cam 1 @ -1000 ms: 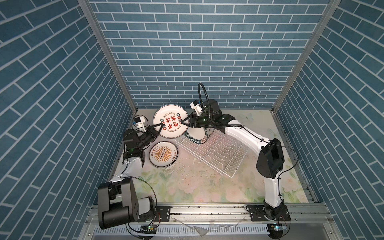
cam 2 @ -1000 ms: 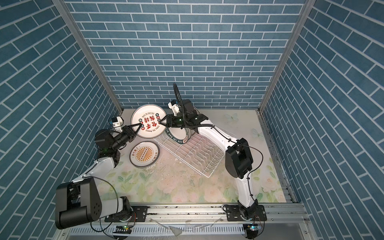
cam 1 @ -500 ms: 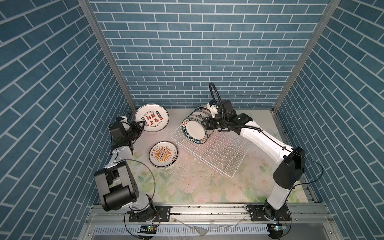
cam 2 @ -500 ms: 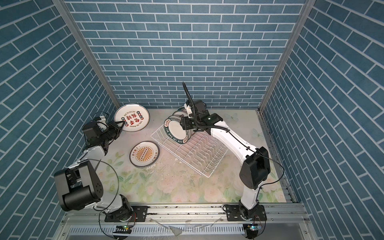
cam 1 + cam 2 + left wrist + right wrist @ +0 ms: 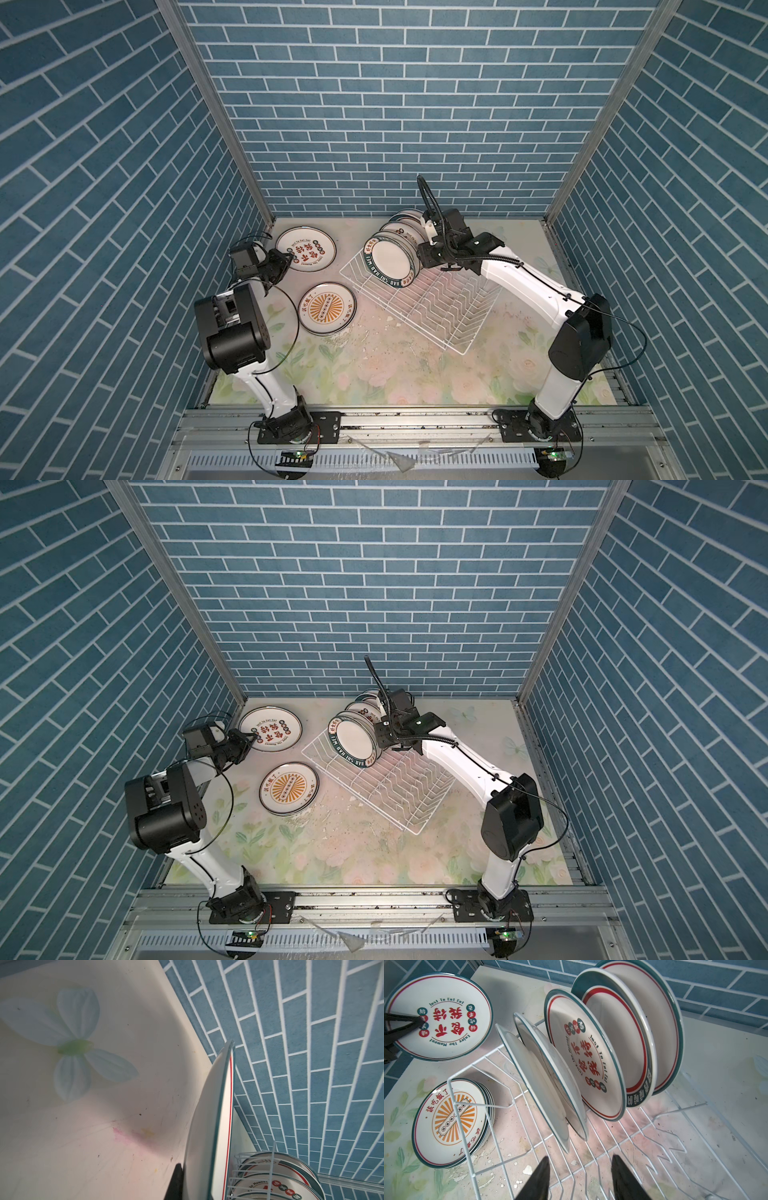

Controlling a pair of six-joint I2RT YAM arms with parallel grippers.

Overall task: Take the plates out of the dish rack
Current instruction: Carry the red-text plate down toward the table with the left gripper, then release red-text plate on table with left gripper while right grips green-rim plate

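1. Blue brick-pattern walls [image 5: 374, 104] close in a floral worktop [image 5: 415, 374] on three sides.
2. On the worktop's far half the rack [image 5: 446, 305] sits askew. One end is close to the far edge, and the end nearer the front holds nothing but its divider wires.
3. Five plates [image 5: 591, 1053] stand on edge in the rack's far end, leaning and packed close. In both top views the outermost one [image 5: 392, 259] shows a white middle and green rim lettering. In the right wrist view a middle one shows red characters.
4. Near the far-left corner, the left gripper [image 5: 289, 259] is clamped on the rim of a red-character plate [image 5: 306, 248], which faces up. The left wrist view shows this plate [image 5: 218, 1126] edge-on, with a black finger [image 5: 176, 1180] against its back. I cannot tell whether it touches the worktop.
5. Near the left edge a stack [image 5: 327, 307] topped by an orange sunburst plate lies flat. It is just beside the rack's corner and apart from it.
6. Over the bare wires hovers the right gripper [image 5: 580, 1158], its jaws apart with nothing between them. It points at the standing plates and touches none.
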